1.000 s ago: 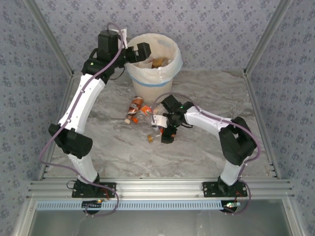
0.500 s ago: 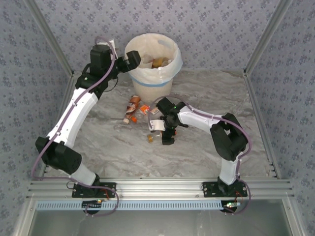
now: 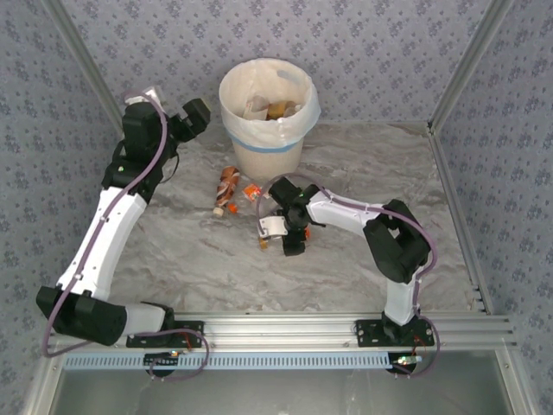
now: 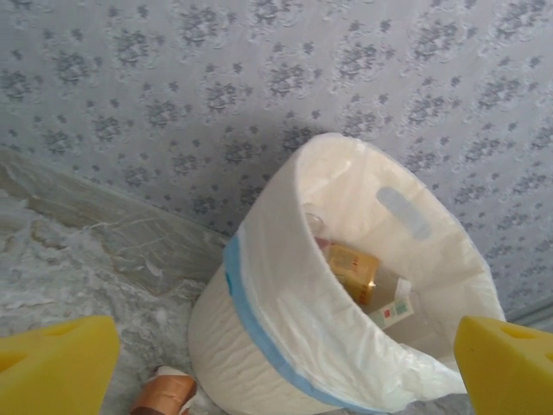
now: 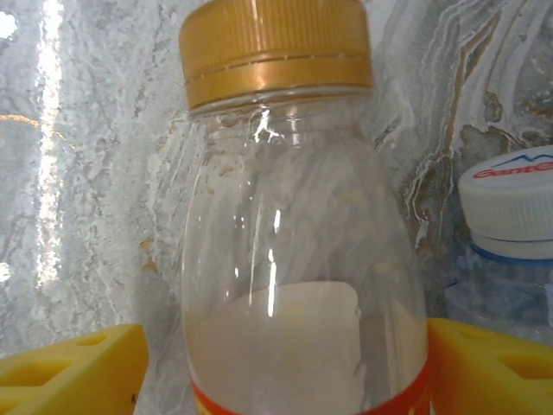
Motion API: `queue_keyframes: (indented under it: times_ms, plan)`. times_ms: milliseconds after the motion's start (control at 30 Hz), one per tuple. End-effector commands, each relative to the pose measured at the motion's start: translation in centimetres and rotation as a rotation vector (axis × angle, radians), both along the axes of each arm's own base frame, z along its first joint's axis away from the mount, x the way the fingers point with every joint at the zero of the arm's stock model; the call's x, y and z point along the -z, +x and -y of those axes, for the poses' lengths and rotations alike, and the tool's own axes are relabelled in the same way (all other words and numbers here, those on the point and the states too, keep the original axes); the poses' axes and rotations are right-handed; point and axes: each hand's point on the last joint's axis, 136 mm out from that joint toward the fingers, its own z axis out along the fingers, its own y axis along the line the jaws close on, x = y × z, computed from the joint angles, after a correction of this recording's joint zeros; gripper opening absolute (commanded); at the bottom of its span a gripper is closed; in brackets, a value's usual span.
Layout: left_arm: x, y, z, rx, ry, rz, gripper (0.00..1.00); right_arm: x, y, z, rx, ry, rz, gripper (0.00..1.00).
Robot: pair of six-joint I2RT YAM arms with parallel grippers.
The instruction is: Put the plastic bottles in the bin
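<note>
Right claw (image 5: 285, 367) is straddling the gold-capped bottle (image 5: 294, 259) lying on the table (image 5: 86, 130). Its pads are sitting just beside the bottle, with a sliver of gap on one side, so nothing is clamped. Left claw (image 4: 281, 367) is hanging wide open and empty, near the bin (image 4: 216, 337).

Risk: a low squeeze on the slick round body could be squirting the bottle out, knocking the white-capped bottle (image 5: 510, 199) just beside it.

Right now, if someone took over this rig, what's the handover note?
Left gripper: open, empty, raised to the left of the bin.
Right gripper: open, down at the table, jaws either side of the gold-cap bottle, gap on one side; not gripped yet.
Done: some bottles lie in the bin.
Left: the gold-cap bottle, the white-cap bottle beside it, the orange-label bottle in front of the bin, and the brown-wrapped bottle to its left.
</note>
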Motion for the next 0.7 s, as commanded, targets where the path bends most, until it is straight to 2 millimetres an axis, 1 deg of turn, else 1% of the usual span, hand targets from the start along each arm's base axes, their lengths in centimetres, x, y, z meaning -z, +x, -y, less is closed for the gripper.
queue_keyframes:
  times_ms: [0, 100, 200, 267, 333, 433, 500, 567, 600, 667]
  plan:
    - [1.2, -0.1, -1.9, -0.080, -0.002, -0.029, 0.99, 1.2, -0.1, -0.1, -0.058, -0.020, 0.033, 0.82]
    - [4.1, 0.1, -3.4, -0.126, -0.034, -0.118, 1.00, 1.5, -0.3, -0.2, -0.072, -0.020, 0.048, 0.81]
    - [5.8, 0.2, -4.5, -0.152, -0.057, -0.161, 1.00, 1.7, -0.2, -0.3, -0.082, -0.025, 0.071, 0.80]
    - [6.6, 0.1, -4.9, -0.162, -0.062, -0.178, 1.00, 1.7, -0.1, -0.3, -0.090, -0.033, 0.090, 0.78]
    - [7.1, 0.1, -5.2, -0.168, -0.064, -0.188, 0.99, 1.6, -0.2, -0.5, -0.092, -0.033, 0.095, 0.74]
    - [7.7, 0.1, -5.5, -0.174, -0.062, -0.205, 0.99, 1.6, -0.6, -0.5, -0.088, -0.033, 0.083, 0.73]
    - [8.1, 0.1, -5.7, -0.180, -0.059, -0.215, 1.00, 1.5, -0.8, -0.4, -0.083, -0.035, 0.075, 0.69]
    - [8.4, 0.0, -5.9, -0.185, -0.055, -0.222, 0.99, 1.0, -0.6, -0.8, -0.063, -0.019, 0.092, 0.63]
    - [8.6, 0.0, -6.1, -0.187, -0.053, -0.229, 0.99, 1.6, -1.4, -0.1, -0.059, -0.025, 0.070, 0.61]
    - [9.1, 0.0, -6.4, -0.195, -0.051, -0.242, 0.99, 0.7, -1.5, -0.5, -0.047, 0.016, 0.073, 0.58]
